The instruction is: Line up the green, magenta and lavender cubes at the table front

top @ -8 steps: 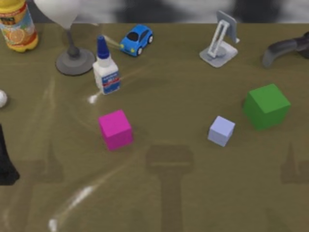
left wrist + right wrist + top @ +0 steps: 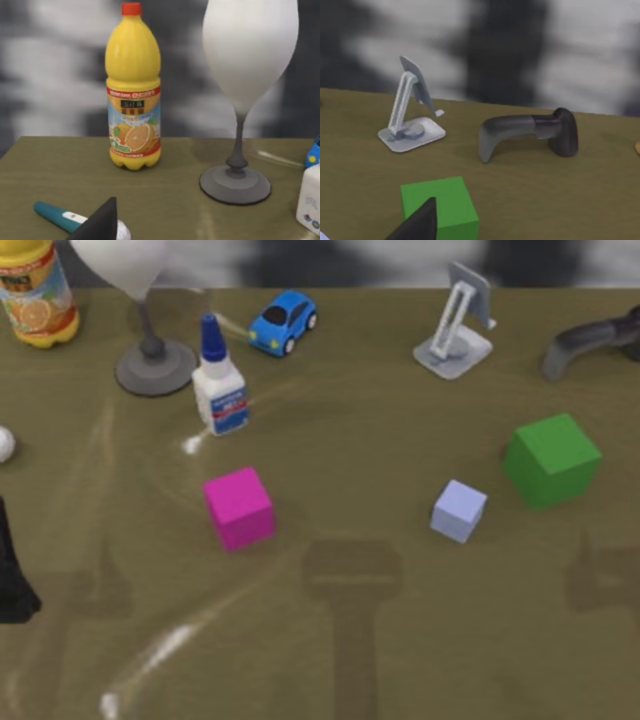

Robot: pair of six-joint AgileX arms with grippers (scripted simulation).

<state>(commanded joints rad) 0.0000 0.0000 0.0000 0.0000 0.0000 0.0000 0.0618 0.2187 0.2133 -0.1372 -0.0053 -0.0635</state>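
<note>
None of the three cubes has been lined up yet, so this looks like the opening approach. The green cube (image 2: 552, 459) sits at the right of the table (image 2: 400, 660), the lavender cube (image 2: 459, 510) just to its left and slightly nearer, and the magenta cube (image 2: 239, 508) well apart on the left half, all at mid-depth rather than along the near edge. In the right wrist view the green cube (image 2: 440, 207) fills the near foreground with a dark fingertip of the right gripper (image 2: 415, 224) in front of it, so I judge that arm is heading for the green one; whether its jaws are apart or together I cannot tell. The left gripper (image 2: 97, 225) shows only as a dark tip near the far-left clutter by the orange juice bottle (image 2: 133, 87) and wine glass (image 2: 245, 95); its jaws I cannot tell either. The next move calls for lowering squarely over the green cube and straddling it cleanly.
</note>
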